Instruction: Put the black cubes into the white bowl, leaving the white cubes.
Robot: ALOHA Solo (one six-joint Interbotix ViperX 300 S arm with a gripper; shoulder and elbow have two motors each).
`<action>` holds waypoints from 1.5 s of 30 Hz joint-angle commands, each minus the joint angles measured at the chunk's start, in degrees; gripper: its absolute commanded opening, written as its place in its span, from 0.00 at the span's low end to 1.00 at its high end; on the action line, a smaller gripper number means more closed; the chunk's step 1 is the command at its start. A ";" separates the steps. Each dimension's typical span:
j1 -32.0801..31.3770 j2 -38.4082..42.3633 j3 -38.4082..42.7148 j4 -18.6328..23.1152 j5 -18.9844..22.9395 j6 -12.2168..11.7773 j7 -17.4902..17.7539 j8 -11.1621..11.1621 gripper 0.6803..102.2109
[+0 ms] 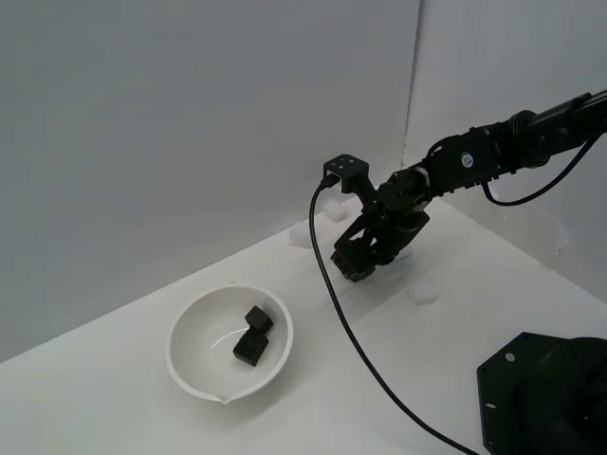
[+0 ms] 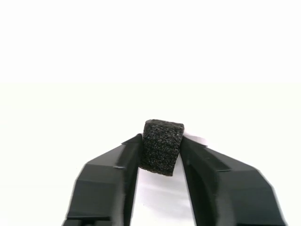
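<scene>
A black cube [image 2: 162, 147] sits pinched between the two jaw tips of the gripper [image 2: 161, 149], each finger pressed flat against an opposite side face. The cube is near equal on all sides, so no long axis can be told; one face looks toward the wrist camera and its upper edge is slightly tilted. Its surface is matte, coarse and speckled like foam, with softly rounded corners.

Only the wrist view shows this grasp. In the exterior view the gripper [image 1: 358, 263] hangs above the white table [image 1: 114, 408], and the held cube cannot be made out against the black fingers.

That view alone shows the white bowl [image 1: 186, 365], well apart from the jaws toward the exterior view's left, with two black cubes [image 1: 254, 336] inside, touching. White cubes [image 1: 424, 293] lie near the gripper, faint against the surface.
</scene>
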 commanded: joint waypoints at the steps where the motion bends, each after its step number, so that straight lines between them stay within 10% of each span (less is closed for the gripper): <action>1: -0.70 0.44 0.79 0.44 0.18 -0.97 1.32 0.00 0.19; 5: -0.70 1.41 1.93 0.53 0.18 -0.97 2.55 0.09 0.02; 21: -0.09 22.24 22.59 -1.76 -1.93 -0.88 11.25 0.00 0.02; 45: -12.04 32.70 33.13 -4.04 -4.13 -3.52 11.34 -2.46 0.02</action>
